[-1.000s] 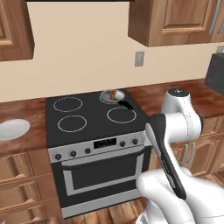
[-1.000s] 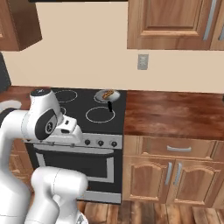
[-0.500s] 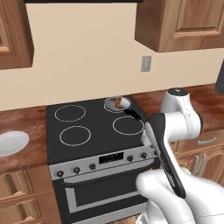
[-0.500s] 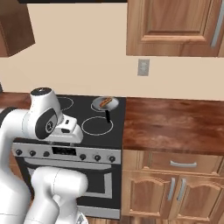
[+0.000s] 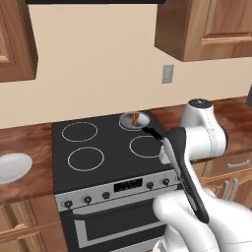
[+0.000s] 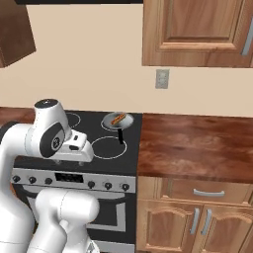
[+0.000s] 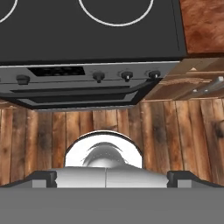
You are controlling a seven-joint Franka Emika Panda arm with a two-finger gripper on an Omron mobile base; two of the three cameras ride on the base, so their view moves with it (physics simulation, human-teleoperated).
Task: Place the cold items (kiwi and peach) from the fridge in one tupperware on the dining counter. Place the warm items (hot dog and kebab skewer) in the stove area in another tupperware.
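Note:
The stove area's black glass cooktop [image 5: 106, 140] [image 6: 132, 148] [image 7: 87, 39] lies ahead, flanked by reddish wood countertops. On its back right burner stands a small steel pan [image 5: 128, 122] [image 6: 124, 122] with a black handle, and an orange-red hot dog [image 5: 135, 118] [image 6: 117, 118] lies in it. My gripper [image 7: 112, 178] hangs folded close to my body, pointing down past the oven's front edge at the floor. It is open and empty, its dark fingertips [image 7: 43, 178] far apart. The kebab skewer, kiwi, peach, fridge, tupperware and dining counter are out of view.
A white plate [image 5: 12, 166] sits on the wood counter left of the stove. A bare wood countertop [image 6: 197, 143] over drawers runs to the right. Wall cabinets [image 6: 197, 29] hang overhead, with a wall outlet [image 6: 161, 79] below them. The oven knobs [image 7: 98, 76] line the front panel.
The whole scene has shifted and grown as the base drove closer to the stove. The arm keeps its folded pose and the gripper stays open.

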